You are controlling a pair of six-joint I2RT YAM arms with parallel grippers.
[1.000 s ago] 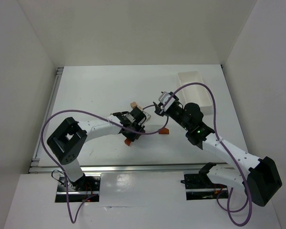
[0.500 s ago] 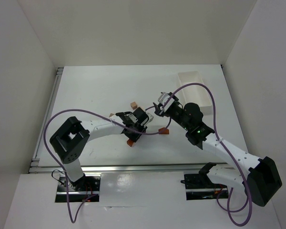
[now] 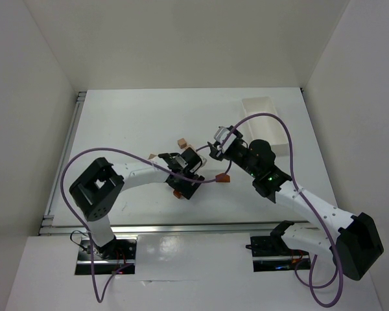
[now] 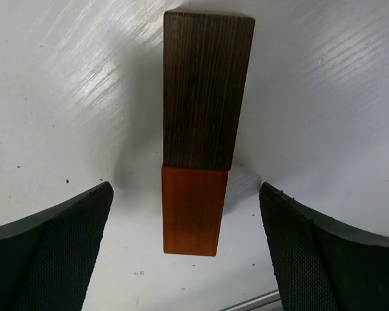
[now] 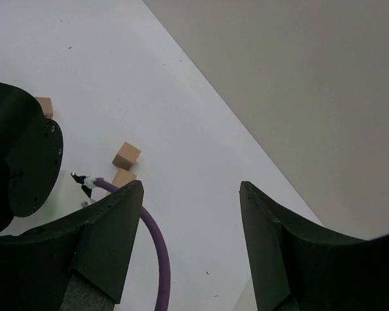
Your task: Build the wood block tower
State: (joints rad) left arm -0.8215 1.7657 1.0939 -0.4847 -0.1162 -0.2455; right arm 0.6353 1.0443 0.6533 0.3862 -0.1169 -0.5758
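Your left pincer (image 4: 185, 214) stands spread wide and grips nothing. Its two black pads (image 4: 52, 249), finely meshed and curved along the inner edge, sit either side of the long bar (image 4: 204, 91), with bare surface showing in both gaps. The bar lies on the white table (image 3: 129, 123) (glossy, faintly scuffed). Its far length is dark brown with a straight fine grain and its near length is smooth orange-red; both are square-cornered and meet end to end. You cannot tell from here whether that is one piece or two. From above, the left arm reaches toward the table's middle with its wrist over the bar, and a purple cable (image 3: 110, 154) arches along it.

Your right pincer (image 5: 191, 188) is likewise parted and empty. The right arm angles inward, its wrist near the left one. Just beside it lies the orange-red house-shaped piece (image 3: 223, 176). Beyond the left wrist rest the pale tan cubes (image 5: 126, 155), two near each other and a third apart. The white tray (image 3: 266, 120) sits well off at the far right.
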